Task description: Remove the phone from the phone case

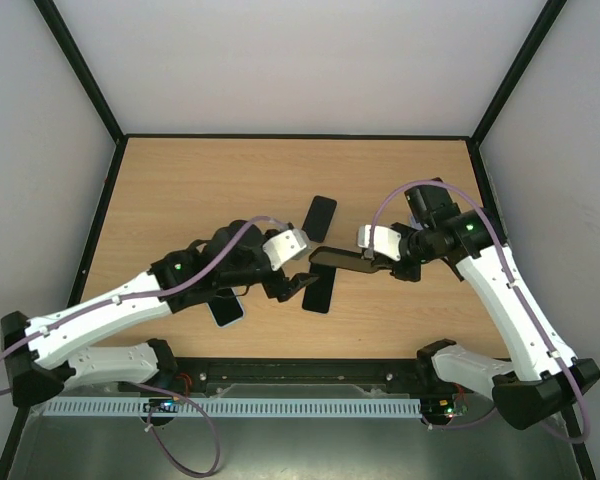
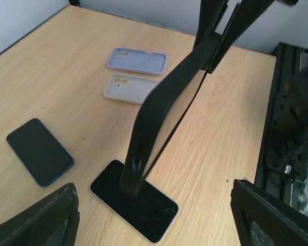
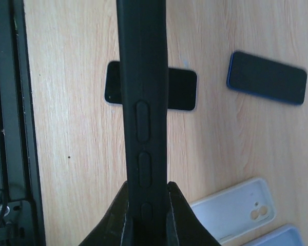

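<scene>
My right gripper (image 3: 143,215) is shut on the edge of the black phone case (image 3: 142,102) with the phone still in it, holding it above the table. The case (image 1: 335,258) reaches left from that gripper (image 1: 368,262). Under the case's far end another phone (image 2: 133,200) lies flat on the wood, dark face up, outside the case. Whether the case (image 2: 164,102) touches it I cannot tell. That other phone also shows in the right wrist view (image 3: 182,89) and from above (image 1: 320,292). My left gripper (image 2: 154,225) is open, its fingers wide on either side of that other phone, holding nothing; it sits just left of that phone (image 1: 298,283).
A blue-edged phone (image 2: 39,151) lies on the table farther back (image 1: 320,215). A lavender case (image 2: 137,60) and a cream case (image 2: 128,88) lie side by side, partly under my right arm. The black frame rail (image 3: 10,128) borders the near edge.
</scene>
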`<action>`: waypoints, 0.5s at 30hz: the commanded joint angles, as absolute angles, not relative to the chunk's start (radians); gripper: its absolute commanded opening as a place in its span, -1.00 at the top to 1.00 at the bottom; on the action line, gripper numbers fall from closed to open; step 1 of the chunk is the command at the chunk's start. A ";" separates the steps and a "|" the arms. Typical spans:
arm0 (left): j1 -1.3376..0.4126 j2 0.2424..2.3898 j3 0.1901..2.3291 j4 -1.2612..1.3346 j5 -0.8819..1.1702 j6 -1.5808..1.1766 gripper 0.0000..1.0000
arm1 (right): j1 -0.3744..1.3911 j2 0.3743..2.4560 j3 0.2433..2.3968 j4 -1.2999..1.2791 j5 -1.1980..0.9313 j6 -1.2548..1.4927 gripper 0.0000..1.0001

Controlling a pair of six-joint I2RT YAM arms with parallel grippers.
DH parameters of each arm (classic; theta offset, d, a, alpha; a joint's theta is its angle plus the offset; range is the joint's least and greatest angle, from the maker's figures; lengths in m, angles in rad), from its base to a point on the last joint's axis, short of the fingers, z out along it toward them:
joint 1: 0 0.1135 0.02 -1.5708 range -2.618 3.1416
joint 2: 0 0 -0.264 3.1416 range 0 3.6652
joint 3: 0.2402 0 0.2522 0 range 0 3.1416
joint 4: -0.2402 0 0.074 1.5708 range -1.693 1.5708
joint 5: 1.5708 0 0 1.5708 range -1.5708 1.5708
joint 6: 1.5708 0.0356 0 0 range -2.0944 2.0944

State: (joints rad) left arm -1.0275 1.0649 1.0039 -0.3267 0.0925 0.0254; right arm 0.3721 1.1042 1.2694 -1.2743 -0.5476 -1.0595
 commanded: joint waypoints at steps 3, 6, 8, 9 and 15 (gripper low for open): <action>-1.031 1.211 1.140 -0.416 0.194 0.187 -0.45 | 0.530 1.119 1.333 -1.287 -0.527 -1.035 0.96; -1.031 1.296 1.213 -0.475 0.242 0.220 -0.18 | 0.566 1.119 1.340 -1.288 -0.527 -1.003 0.96; -1.031 1.331 1.237 -0.489 0.274 0.228 -0.02 | 0.582 1.111 1.337 -1.287 -0.510 -0.993 0.96; -1.031 1.349 1.244 -0.497 0.286 0.231 0.05 | 0.583 1.108 1.337 -1.287 -0.507 -0.990 0.96; -1.026 1.379 1.251 -0.523 0.339 0.235 0.55 | 0.583 1.084 1.335 -1.272 -0.500 -0.968 0.96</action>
State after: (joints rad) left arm -1.0290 1.3693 1.2320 -0.4686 0.2825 0.2134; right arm 0.5755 1.1210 1.3029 -1.2873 -0.4881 -0.9936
